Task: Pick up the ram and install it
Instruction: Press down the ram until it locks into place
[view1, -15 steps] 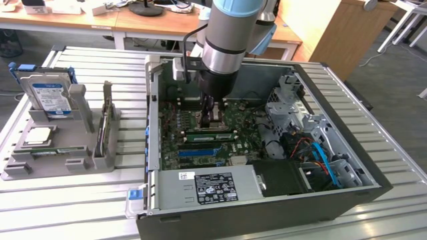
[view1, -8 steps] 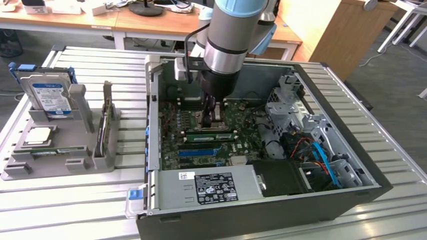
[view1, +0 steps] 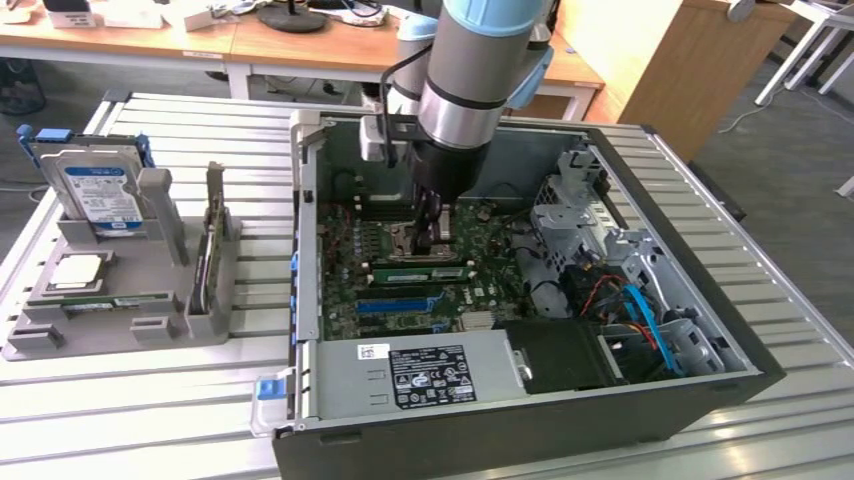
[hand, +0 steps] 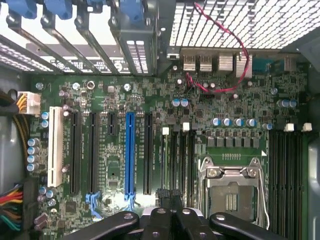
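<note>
Closed fingers mark the gripper (view1: 430, 235) in the exterior view, where it hangs low inside the open computer case (view1: 694, 330), right over the motherboard (view1: 400, 290) near the CPU socket (view1: 407, 240). Nothing sits between its fingertips. The arm (view1: 467, 80) comes straight down from above into the case. The ram (view1: 206, 262) stands on edge in a slot of the grey holder (view1: 134, 330) on the slatted table (view1: 134, 420), well apart from the gripper, toward the exterior view's left. In the same holder, a blue-labelled hard drive (view1: 96, 190) stands upright at the back and a square silver CPU chip (view1: 76, 272) lies flat in front of it. The power supply (view1: 414, 375) with its black label fills the near end of the case, and blue and red cables (view1: 638, 310) lie on the exterior view's right.

From the wrist view, the gripper (hand: 168, 196) has its black fingertips pressed together, empty, just above the motherboard (hand: 235, 100). The open CPU socket (hand: 231, 192) lies just beside them, with empty memory slots (hand: 286, 175) on its far side and more slots (hand: 180, 155) between the socket and the long expansion slots, one of them blue (hand: 130, 150). A red wire (hand: 240, 55) loops near the rear ports.
</note>
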